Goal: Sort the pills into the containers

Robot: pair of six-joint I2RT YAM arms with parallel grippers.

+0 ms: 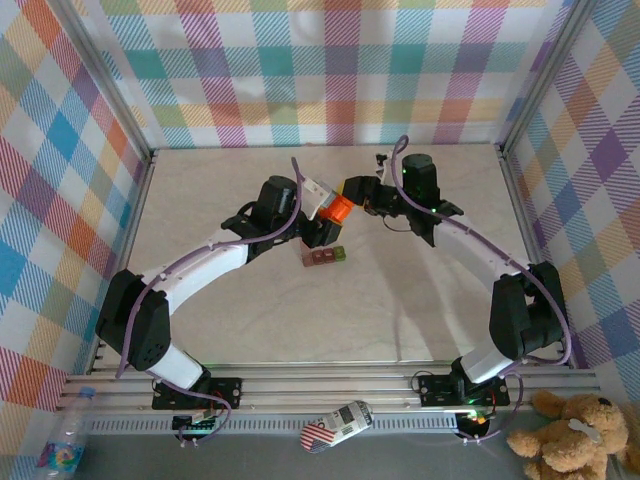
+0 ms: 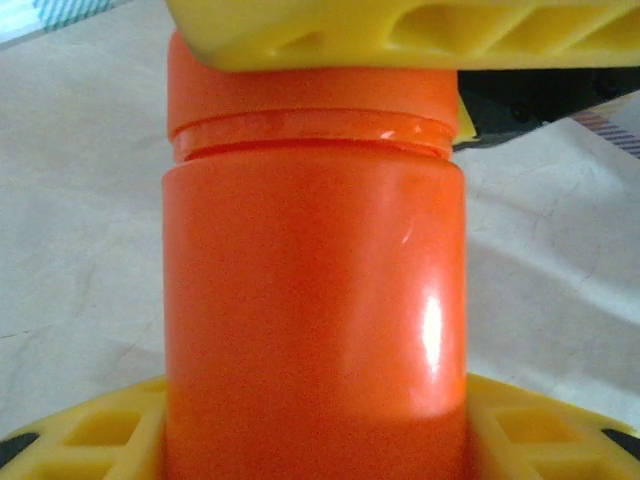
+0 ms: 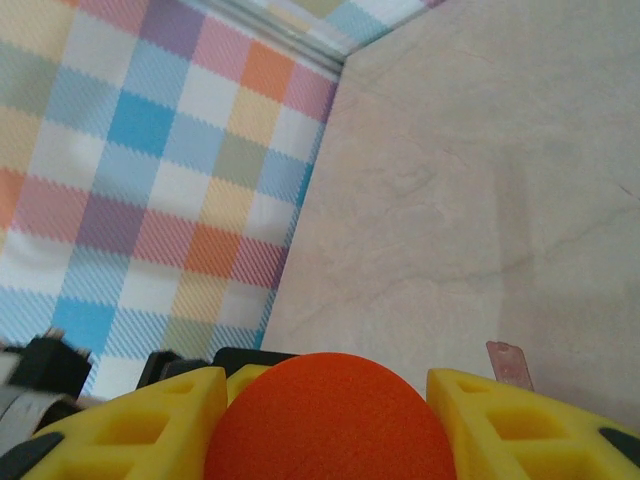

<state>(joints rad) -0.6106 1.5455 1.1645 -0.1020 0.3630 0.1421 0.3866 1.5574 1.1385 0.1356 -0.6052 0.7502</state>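
Left gripper (image 2: 315, 440): is clamping the orange bottle (image 2: 310, 300) by its body.
Right gripper (image 3: 325, 425): is gripping the cap (image 2: 310, 95) from both sides.
Advice: holding the bottle steady while twisting, so no pills are spilling.
Containers (image 1: 326, 257): dark red-brown strip with one green end, lying near the middle of the table (image 1: 250, 310), just nearside of the bottle.

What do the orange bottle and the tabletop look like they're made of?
The orange bottle looks like smooth, glossy, opaque plastic, with a bright highlight on its side. The tabletop is pale and matte with faint marble-like veins, possibly laminate; hard to say.
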